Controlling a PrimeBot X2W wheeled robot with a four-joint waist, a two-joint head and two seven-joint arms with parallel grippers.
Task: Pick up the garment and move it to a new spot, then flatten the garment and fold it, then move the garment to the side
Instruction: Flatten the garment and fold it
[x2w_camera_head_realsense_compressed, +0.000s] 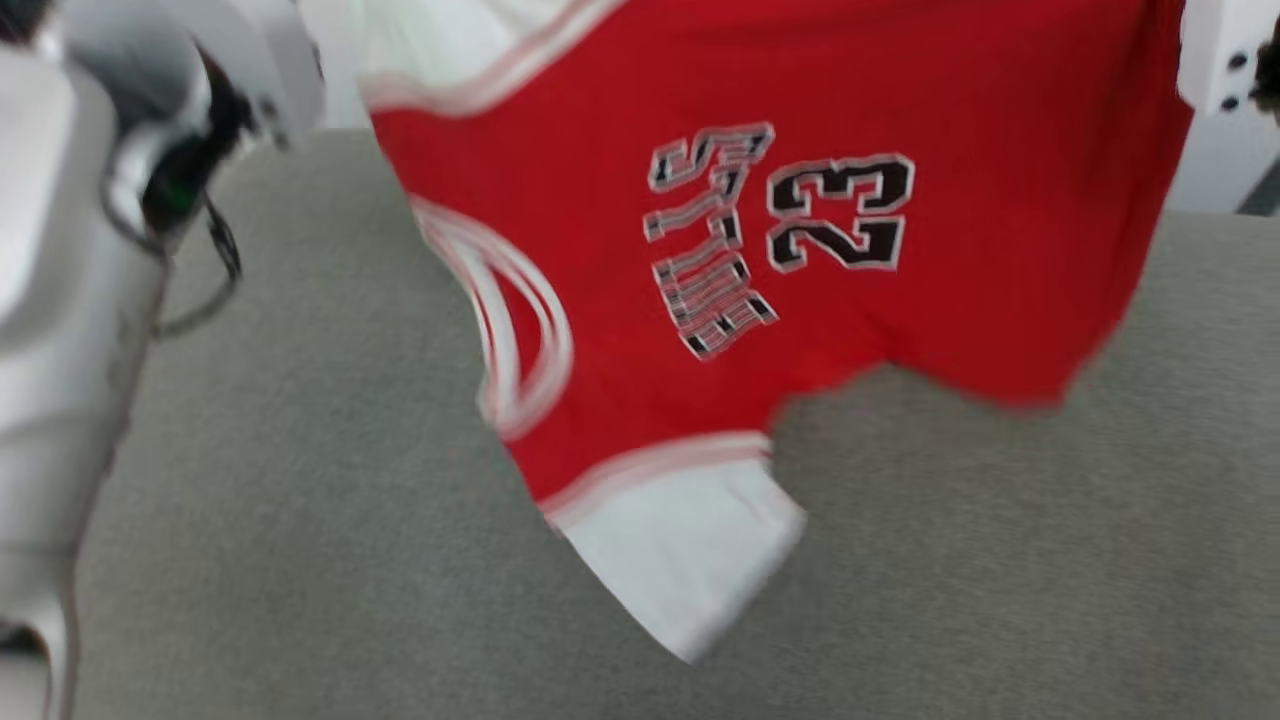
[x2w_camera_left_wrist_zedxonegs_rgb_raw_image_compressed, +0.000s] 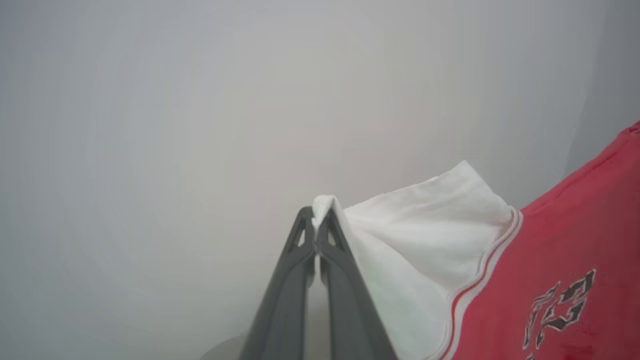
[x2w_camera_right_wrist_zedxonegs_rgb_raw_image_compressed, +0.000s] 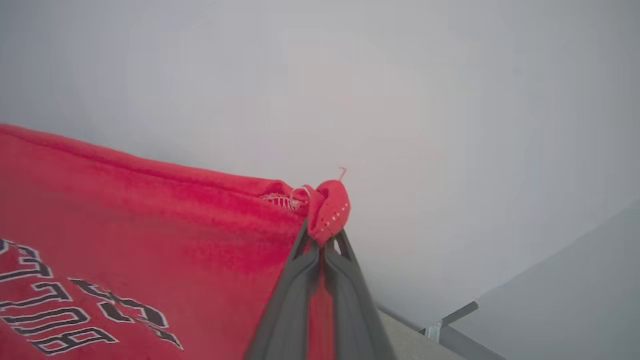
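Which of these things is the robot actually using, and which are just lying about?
In the job: the garment; left gripper pinching its white sleeve; right gripper pinching a red corner.
Just there: grey surface, pale wall, metal frame.

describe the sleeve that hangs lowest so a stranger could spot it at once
Over the grey table hangs the red garment, number 23 on its chest. Follow its red body down to the lowest tip: the white sleeve dangling there below a striped band. The other white sleeve is up at the top, pinched in the left gripper.
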